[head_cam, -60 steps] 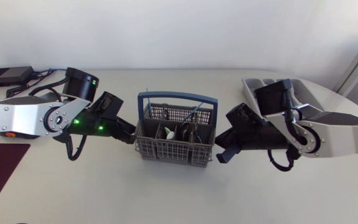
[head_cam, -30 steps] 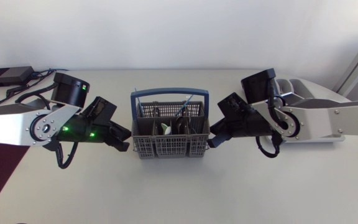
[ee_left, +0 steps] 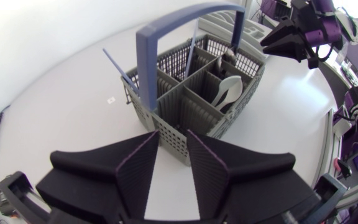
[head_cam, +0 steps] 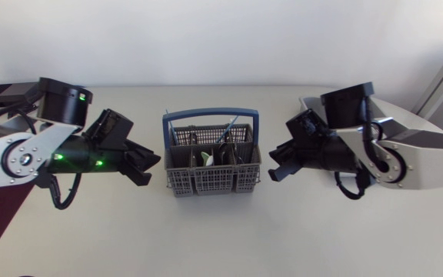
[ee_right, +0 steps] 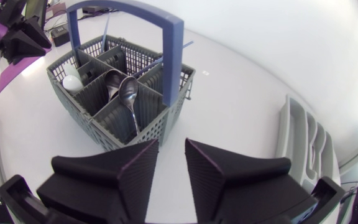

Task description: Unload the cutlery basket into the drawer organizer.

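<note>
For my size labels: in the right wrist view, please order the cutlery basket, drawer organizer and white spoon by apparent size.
1. cutlery basket, clearly the largest.
2. drawer organizer, noticeably smaller here.
3. white spoon, the smallest; only its bowl shows in the basket.

One basket [head_cam: 213,181], one organizer [ee_right: 302,140], two arms [head_cam: 23,154] [head_cam: 410,152]

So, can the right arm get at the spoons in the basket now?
Probably yes. The right gripper is open beside the basket, and the spoons stand in its near compartments. Only the blue handle arches above them.
</note>
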Controlling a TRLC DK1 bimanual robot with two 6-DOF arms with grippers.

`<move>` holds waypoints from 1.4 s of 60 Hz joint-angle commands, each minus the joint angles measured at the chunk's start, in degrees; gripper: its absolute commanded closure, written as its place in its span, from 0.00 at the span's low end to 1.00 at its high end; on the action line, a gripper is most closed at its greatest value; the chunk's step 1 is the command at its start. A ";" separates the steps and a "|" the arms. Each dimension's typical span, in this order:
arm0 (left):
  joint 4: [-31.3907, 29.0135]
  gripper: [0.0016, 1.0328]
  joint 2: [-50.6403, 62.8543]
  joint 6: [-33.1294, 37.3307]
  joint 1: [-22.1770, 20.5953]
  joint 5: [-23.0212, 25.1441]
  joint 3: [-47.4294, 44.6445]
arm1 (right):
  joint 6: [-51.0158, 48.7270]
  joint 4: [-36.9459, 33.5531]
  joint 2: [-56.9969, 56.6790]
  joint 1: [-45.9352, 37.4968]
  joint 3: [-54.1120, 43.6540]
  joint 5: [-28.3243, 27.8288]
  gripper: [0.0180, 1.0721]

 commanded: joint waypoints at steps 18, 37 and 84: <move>-1.30 0.33 -7.56 5.27 -8.05 -4.36 -0.04 | -3.01 -5.73 -15.75 -1.15 -8.47 -3.14 0.18; -0.86 0.22 -0.44 21.61 -16.66 -14.29 5.67 | -4.76 -7.04 -19.09 2.37 -11.02 -5.43 0.16; -14.66 0.35 18.37 56.59 -20.71 -19.22 25.80 | -10.39 -5.46 -17.77 2.28 -14.10 -9.03 0.13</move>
